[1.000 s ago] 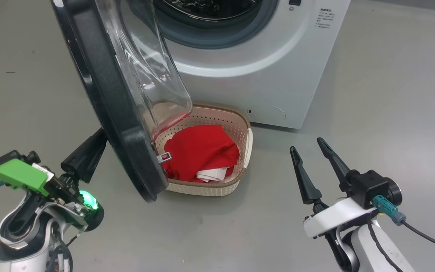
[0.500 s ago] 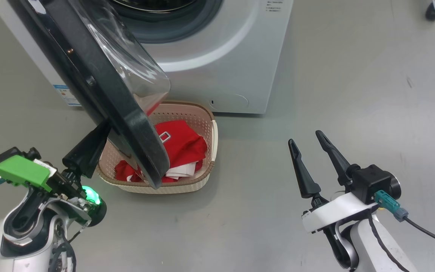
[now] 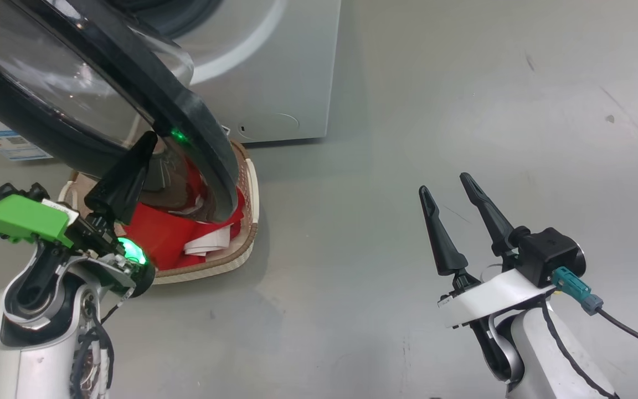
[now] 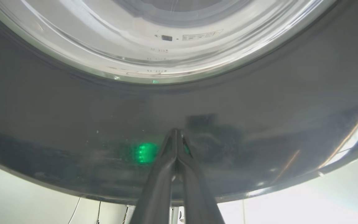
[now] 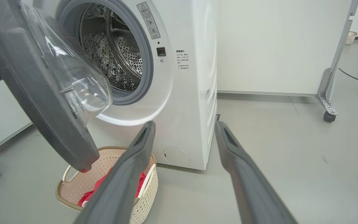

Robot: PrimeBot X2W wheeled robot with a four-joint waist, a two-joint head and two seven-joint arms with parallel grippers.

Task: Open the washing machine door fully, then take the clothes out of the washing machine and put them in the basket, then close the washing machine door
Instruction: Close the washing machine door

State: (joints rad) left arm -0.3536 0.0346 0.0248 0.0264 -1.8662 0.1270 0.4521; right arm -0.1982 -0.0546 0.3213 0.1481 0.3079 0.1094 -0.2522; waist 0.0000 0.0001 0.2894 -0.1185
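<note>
The washing machine stands at the top left, and its steel drum looks bare. The washing machine door hangs partly open over the basket. Red and white clothes lie in that cream basket, which sits on the floor in front of the machine. My left gripper is shut, and its tip rests against the door's glossy black outer rim. My right gripper stands open over bare floor to the right, well away from the machine. Between its fingers nothing is held.
Grey floor spreads to the right of the machine. A pale partition on a wheeled metal foot stands behind, at the right. A blue label marks the machine's front at the far left.
The head camera has turned, so machine and basket slid left in its picture. The door now shows its outer face and covers more of the basket. My left gripper stays shut against it.
</note>
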